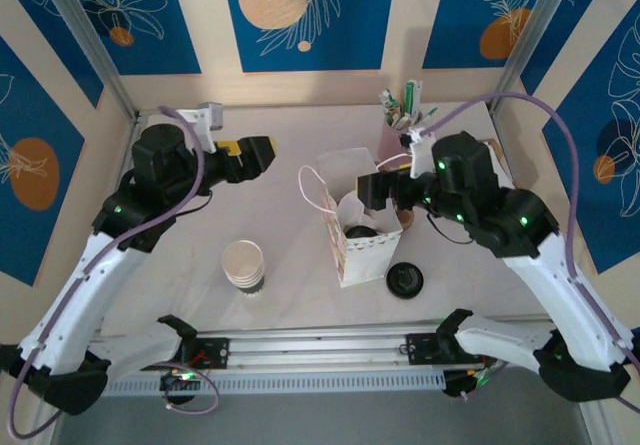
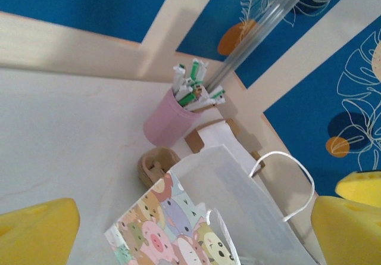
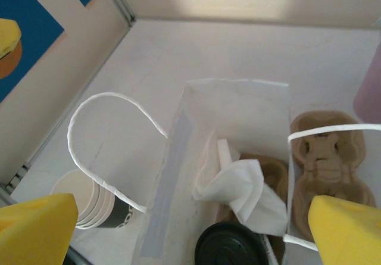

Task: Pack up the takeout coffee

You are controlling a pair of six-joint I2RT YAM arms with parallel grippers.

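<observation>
Takeout coffee (image 3: 231,246) sits down inside the paper bag (image 3: 172,175), at the bottom edge of my right wrist view. Its round black lid faces up, and the cup below the lid is hidden by the bag. A crumpled white napkin (image 3: 244,184) lies in the bag just above the lid in the frame, touching or nearly touching it; I cannot tell which.

In the top view the bag stands upright and open in the middle of the bench (image 1: 290,255), its cartoon-animal side toward the left of the frame, and the black lid (image 1: 360,231) shows in its mouth.

My right end effector (image 3: 190,232) hangs over the bag's mouth with its yellow fingers (image 3: 36,229) spread wide at the two lower corners of the frame, holding nothing. A white handle (image 3: 101,140) of the bag loops out to the left between them.

My left end effector (image 1: 268,153) is at the upper left of the bag in the top view, well apart from it. Its jaws are also wide and they hold nothing.

A stack of lidless cream cups (image 1: 244,265) stands at lower left of the bag. A loose black lid (image 1: 405,279) lies just beside the bag's lower right. A pink holder (image 2: 168,122) filled with green and white packets stands toward the upper right. A brown cardboard cup carrier (image 3: 324,158) lies on the bench just beside the bag.
</observation>
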